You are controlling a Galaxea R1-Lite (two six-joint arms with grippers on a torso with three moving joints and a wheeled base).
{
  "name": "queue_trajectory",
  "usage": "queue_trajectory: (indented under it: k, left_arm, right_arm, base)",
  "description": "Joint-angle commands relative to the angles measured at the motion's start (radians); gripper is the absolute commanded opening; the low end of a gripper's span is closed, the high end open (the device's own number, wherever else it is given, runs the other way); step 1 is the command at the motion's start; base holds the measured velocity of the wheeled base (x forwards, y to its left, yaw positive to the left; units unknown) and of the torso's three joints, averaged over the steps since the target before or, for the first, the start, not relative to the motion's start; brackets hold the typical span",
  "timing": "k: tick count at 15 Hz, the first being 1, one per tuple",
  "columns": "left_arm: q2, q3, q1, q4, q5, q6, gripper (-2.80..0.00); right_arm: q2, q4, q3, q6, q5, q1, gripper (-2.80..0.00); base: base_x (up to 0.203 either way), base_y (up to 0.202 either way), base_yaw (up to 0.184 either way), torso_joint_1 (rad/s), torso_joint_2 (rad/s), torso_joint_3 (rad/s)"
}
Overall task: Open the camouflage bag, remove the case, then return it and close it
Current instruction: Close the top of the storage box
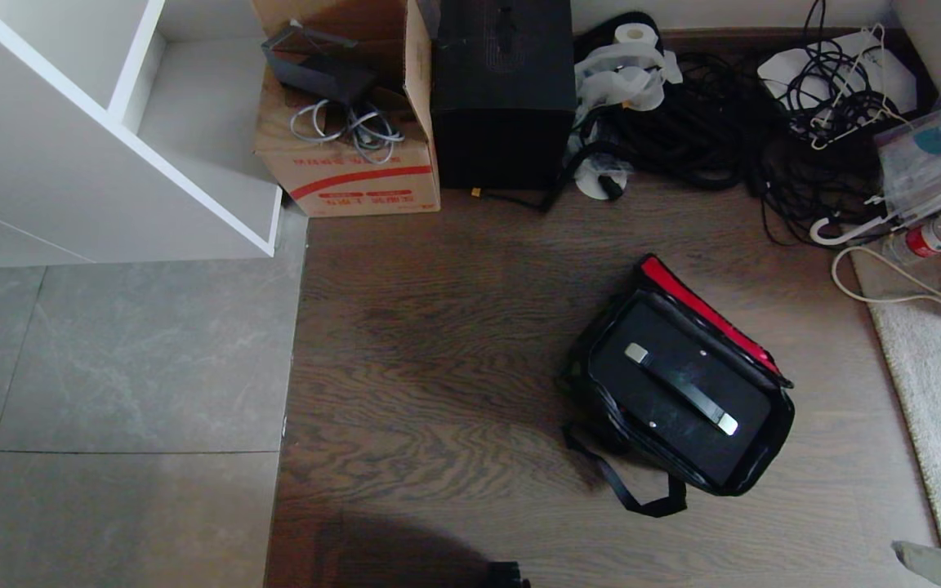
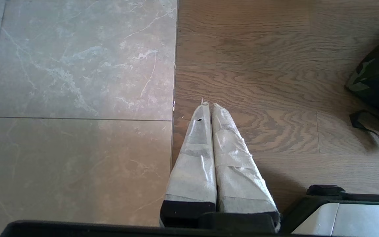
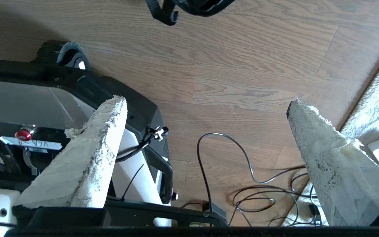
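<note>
Head view is showing the camouflage bag (image 1: 601, 408) lying open at lower right of centre, the case (image 1: 679, 392) sitting inside it; closing is left. Left wrist view: left gripper (image 2: 208, 104) pressed together. Right wrist view: right gripper (image 3: 206, 103) spread wide, holding nothing.

Head view steep down on floor; wrist views low, near; all share wood floor (image 1: 438, 343).
</note>
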Motion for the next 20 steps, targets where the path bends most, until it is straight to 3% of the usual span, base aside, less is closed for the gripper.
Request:
queue_trajectory:
  k: [1,20]
  left_arm:
    - [0.000,0.009,0.000,0.000,0.001,0.000,-2.80]
    - [0.000,0.009,0.000,0.000,0.001,0.000,-2.80]
  right_arm:
    - [-0.025,0.007,0.007,-0.003,0.002,0.000,0.00]
    - [-0.066,0.042,0.015,0.009,-0.001,0.000,0.00]
  base:
    - [0.000,0.000,0.000,0.000,0.00,0.000]
    - [0.000,0.000,0.000,0.000,0.00,0.000]
